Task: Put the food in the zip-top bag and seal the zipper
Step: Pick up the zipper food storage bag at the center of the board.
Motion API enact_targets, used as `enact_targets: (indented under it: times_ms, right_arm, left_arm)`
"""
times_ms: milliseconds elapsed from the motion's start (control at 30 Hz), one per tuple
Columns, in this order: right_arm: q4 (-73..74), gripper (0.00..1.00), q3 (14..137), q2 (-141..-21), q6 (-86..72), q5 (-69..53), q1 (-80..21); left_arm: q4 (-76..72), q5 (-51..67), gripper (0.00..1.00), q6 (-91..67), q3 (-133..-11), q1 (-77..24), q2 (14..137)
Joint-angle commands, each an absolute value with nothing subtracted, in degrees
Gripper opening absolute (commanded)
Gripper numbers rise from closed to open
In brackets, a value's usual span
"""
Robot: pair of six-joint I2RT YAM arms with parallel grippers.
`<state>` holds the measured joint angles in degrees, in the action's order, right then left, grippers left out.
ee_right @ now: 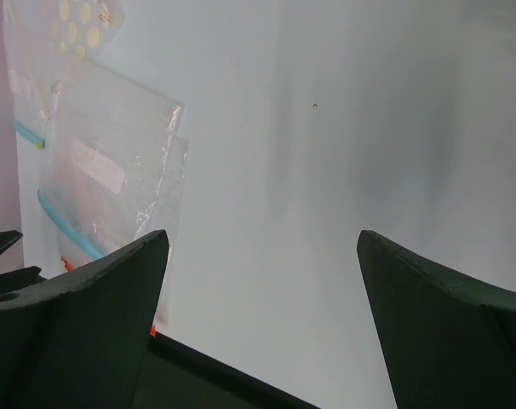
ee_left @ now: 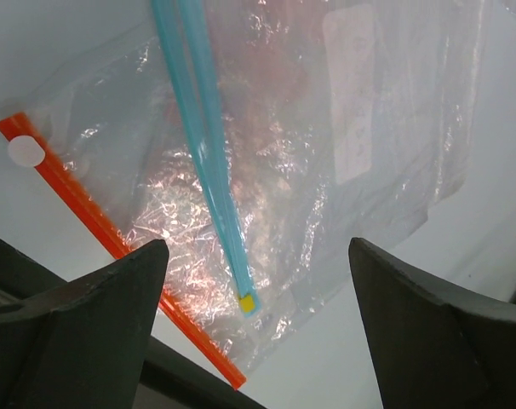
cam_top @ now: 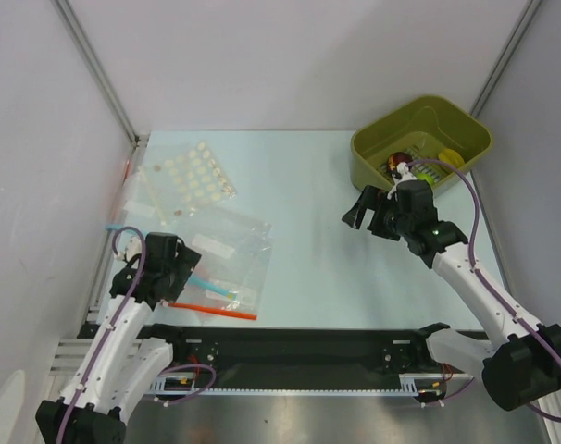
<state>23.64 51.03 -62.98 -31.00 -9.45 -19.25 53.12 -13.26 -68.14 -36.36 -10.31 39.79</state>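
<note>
The plain clear zip-top bag (cam_top: 227,248) lies flat at the left front of the table, its light blue zipper (cam_top: 213,286) along its near edge. My left gripper (cam_top: 183,266) is open and empty, hovering just above that edge. In the left wrist view the zipper (ee_left: 209,153) runs down between the open fingers of the left gripper (ee_left: 258,256). The food sits in an olive bin (cam_top: 466,129): a dark red fruit (cam_top: 398,159) and a yellow one (cam_top: 450,157) show, the green one shows too. My right gripper (cam_top: 364,211) is open and empty over bare table, left of the bin.
A clear bag with white dots (cam_top: 193,176) lies at the far left. A red-orange strip (cam_top: 213,309) of another bag lies under the plain bag by the front edge; it also shows in the left wrist view (ee_left: 113,230). The right wrist view shows the bags (ee_right: 113,170) far left.
</note>
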Motion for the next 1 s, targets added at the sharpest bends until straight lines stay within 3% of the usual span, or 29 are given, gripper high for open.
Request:
enact_targets:
  times_ms: [0,33,100,367,667,800,967]
  right_arm:
    - [21.1,1.0,51.1,-60.6,-30.4,-9.1,-19.5]
    - [20.9,1.0,51.0,-60.5,-30.6,-9.1,-19.5]
    - [20.7,1.0,50.6,-60.2,-30.9,-9.5,-19.5]
    - [19.2,1.0,49.6,-58.2,-31.4,-10.4,-19.5]
    - [18.6,1.0,50.0,-58.5,-31.2,-10.8,-19.3]
    - [18.2,1.0,50.3,-58.5,-31.0,-10.9,-19.2]
    - [17.9,1.0,50.1,-58.7,-31.1,-11.2,-19.2]
  left_arm:
    - [48.0,-16.8,0.92,-69.4,-34.5,-8.8,41.6]
    - [46.7,-16.4,0.82,-69.4,-33.9,-8.5,42.0]
    - [42.4,-14.3,0.76,-69.4,-32.0,-8.1,43.9]
    - [37.5,-15.4,0.75,-71.0,-30.9,-8.0,49.8]
    - [33.7,-16.1,0.59,-69.7,-28.7,-7.1,54.6]
    - [33.0,-16.2,0.6,-70.6,-27.2,-7.1,54.8]
    - [38.5,-20.0,0.72,-69.6,-30.1,-7.1,55.5]
